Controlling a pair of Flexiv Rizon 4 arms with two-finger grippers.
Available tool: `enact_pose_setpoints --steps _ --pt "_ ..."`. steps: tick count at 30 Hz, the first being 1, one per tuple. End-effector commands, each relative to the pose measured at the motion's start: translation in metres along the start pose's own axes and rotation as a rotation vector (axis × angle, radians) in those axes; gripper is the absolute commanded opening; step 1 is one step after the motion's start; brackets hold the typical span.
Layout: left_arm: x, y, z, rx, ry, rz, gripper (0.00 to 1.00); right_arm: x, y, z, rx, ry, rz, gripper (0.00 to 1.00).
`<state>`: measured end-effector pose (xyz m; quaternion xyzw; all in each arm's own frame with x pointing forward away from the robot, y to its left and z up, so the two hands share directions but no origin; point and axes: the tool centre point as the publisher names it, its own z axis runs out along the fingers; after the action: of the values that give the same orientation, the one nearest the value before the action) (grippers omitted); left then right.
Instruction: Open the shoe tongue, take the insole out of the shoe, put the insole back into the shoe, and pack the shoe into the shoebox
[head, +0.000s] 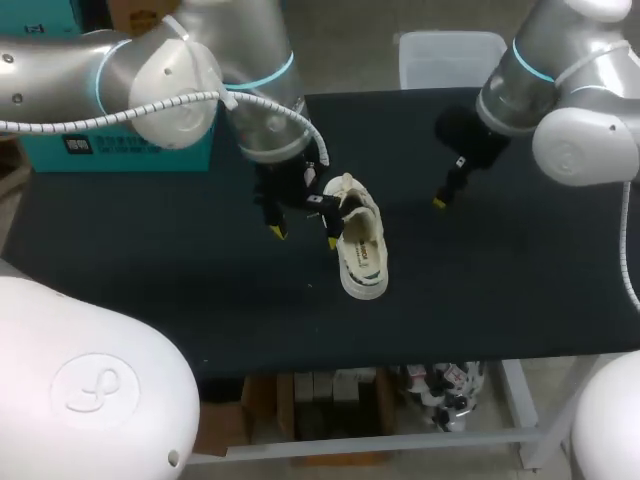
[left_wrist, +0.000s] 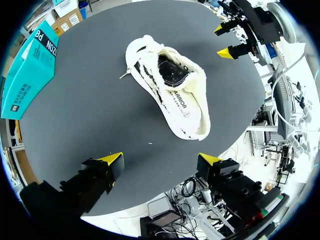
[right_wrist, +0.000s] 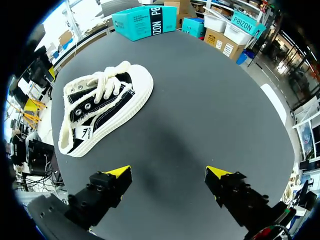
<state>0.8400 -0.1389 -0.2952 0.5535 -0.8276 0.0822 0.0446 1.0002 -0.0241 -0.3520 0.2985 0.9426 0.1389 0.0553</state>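
- Left gripper – fingers spread wide and holding nothing. It hangs over the table near the middle. In the head view its right-hand tip is just beside the shoe; whether it touches cannot be told.
- From the left wrist view, the left gripper hangs well above the table, and the shoe lies ahead of the fingers, apart from both.
- Right gripper – fingers parted and gripping nothing, over the right half of the table. In its own view the right gripper has only dark tabletop between its fingers.
- The shoe is off to one side ahead of the right gripper, well apart from it, with its laces uppermost.
- The shoe lies near the table's centre, its mouth showing a dark interior. A broad band of tabletop separates it from the near edge, and another from the right edge.
- The shoebox – teal – sits at the far left edge, partly behind the left arm and well apart from the shoe.
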Motion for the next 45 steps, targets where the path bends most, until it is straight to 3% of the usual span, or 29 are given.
enact_pose_setpoints --steps 1,8,14,19,22,24,28,37,40,41,42,45 --pt "0.007 -0.012 0.022 0.005 -0.008 -0.04 1.0 -0.002 0.004 -0.001 0.024 0.012 -0.001 1.0" --pt "0.008 -0.027 0.045 0.055 -0.041 -0.136 1.0 -0.002 0.004 -0.001 0.024 0.012 -0.001 1.0" --pt "0.008 -0.041 0.056 0.084 -0.028 -0.193 0.97 -0.01 0.002 0.002 0.039 -0.055 -0.142 1.0" --pt "0.01 -0.049 0.062 0.101 -0.027 -0.225 0.82 -0.015 0.001 0.004 0.051 -0.064 -0.251 1.0" --pt "0.01 -0.054 0.065 0.119 -0.036 -0.24 0.6 -0.018 -0.001 0.006 0.04 -0.073 -0.299 1.0" --pt "0.01 -0.056 0.066 0.129 -0.044 -0.247 0.53 -0.019 -0.002 0.007 0.044 -0.077 -0.32 1.0" --pt "0.011 -0.061 0.07 0.168 -0.065 -0.264 0.47 -0.022 0.0 0.01 0.053 -0.065 -0.369 1.0" --pt "0.01 -0.073 0.077 0.206 -0.068 -0.295 0.44 -0.023 0.0 0.011 0.059 -0.061 -0.369 1.0" --pt "0.01 -0.075 0.078 0.215 -0.071 -0.301 0.23 -0.023 0.0 0.011 0.059 -0.061 -0.369 1.0" --pt "0.011 -0.075 0.078 0.222 -0.081 -0.305 0.08 -0.023 0.0 0.011 0.059 -0.061 -0.369 1.0" --pt "0.011 -0.076 0.078 0.219 -0.074 -0.305 0.0 -0.023 0.0 0.011 0.059 -0.061 -0.369 1.0" --pt "0.009 -0.076 0.077 0.226 -0.078 -0.31 0.0 -0.023 0.0 0.011 0.059 -0.061 -0.369 1.0"
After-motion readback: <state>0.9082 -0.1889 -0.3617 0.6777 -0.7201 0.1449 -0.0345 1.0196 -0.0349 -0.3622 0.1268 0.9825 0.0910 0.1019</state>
